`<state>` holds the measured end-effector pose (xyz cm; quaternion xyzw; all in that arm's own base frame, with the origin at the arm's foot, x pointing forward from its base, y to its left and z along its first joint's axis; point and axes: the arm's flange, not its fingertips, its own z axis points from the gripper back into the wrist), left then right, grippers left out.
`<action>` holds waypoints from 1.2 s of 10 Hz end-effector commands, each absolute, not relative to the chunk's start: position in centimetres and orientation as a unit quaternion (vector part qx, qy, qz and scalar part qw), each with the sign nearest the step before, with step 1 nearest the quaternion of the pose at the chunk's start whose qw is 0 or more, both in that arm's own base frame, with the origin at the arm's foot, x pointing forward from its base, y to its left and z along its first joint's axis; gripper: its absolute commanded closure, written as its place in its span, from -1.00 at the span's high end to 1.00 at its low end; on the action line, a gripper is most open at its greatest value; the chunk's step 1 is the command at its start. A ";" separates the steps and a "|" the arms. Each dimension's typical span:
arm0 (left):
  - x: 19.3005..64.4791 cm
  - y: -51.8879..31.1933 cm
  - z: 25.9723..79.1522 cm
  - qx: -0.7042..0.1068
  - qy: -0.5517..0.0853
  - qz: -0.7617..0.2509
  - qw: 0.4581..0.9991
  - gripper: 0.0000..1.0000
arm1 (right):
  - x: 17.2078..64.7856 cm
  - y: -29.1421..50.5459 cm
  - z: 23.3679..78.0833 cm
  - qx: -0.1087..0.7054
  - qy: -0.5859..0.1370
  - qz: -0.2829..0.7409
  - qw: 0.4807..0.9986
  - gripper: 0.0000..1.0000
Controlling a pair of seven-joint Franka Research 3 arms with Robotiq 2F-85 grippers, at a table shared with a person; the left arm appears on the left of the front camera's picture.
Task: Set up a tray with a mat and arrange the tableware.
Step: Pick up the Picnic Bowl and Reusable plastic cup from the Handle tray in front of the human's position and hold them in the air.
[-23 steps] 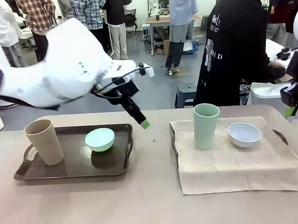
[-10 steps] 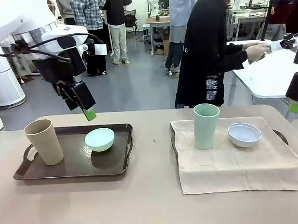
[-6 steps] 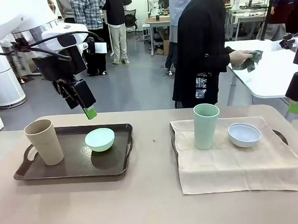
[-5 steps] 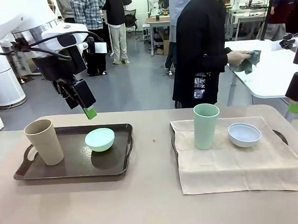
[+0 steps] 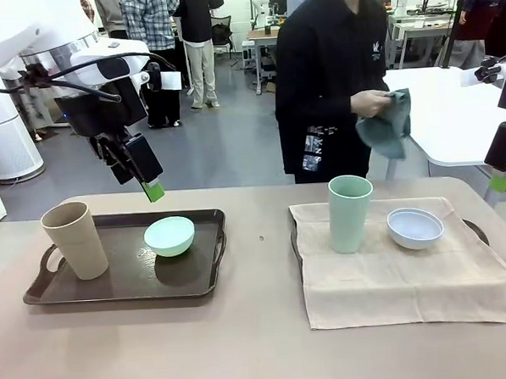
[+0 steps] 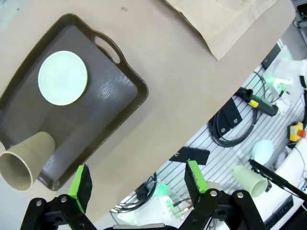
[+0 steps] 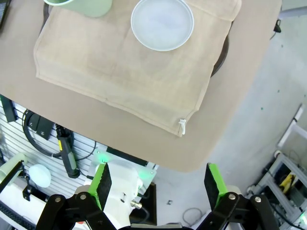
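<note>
My left gripper point(image 6: 137, 178) hangs above the far edge of the dark tray point(image 5: 114, 290) on the left, its fingers apart and empty. On that tray the tan cup point(image 5: 75, 240) stands upright at the left end, with the mint green bowl point(image 5: 170, 235) to its right. My right gripper point(image 7: 157, 184) hovers at the far right of the table point(image 5: 244, 343), spread wide and holding nothing. On the right, a beige mat point(image 5: 394, 284) covers a second tray point(image 5: 476, 228). The sage green cup point(image 5: 350, 212) stands on the mat's far left part, and the pale bluish-white bowl point(image 5: 415, 228) sits just to the right of it.
</note>
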<state>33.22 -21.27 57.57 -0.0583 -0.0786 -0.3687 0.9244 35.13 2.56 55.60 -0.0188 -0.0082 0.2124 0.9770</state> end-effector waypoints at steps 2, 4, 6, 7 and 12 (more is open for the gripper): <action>33.4 -21.2 57.6 -0.056 -0.081 -0.369 0.924 1.00 | 35.3 2.5 55.5 -0.021 -0.006 0.215 0.976 1.00; 33.2 -21.3 57.6 -0.058 -0.079 -0.369 0.924 1.00 | 35.1 2.6 55.6 -0.019 -0.008 0.212 0.977 1.00; 34.7 -9.9 60.7 -0.209 -0.155 -0.127 0.957 1.00 | 36.5 -0.3 58.5 0.263 0.053 0.190 0.944 1.00; 35.2 -5.5 60.1 -0.247 -0.158 -0.033 0.955 1.00 | 36.5 -0.6 58.8 0.335 0.080 0.184 0.921 1.00; 35.8 1.5 59.3 -0.218 -0.086 -0.059 0.970 1.00 | 36.1 -1.0 58.8 0.422 0.101 0.269 0.860 1.00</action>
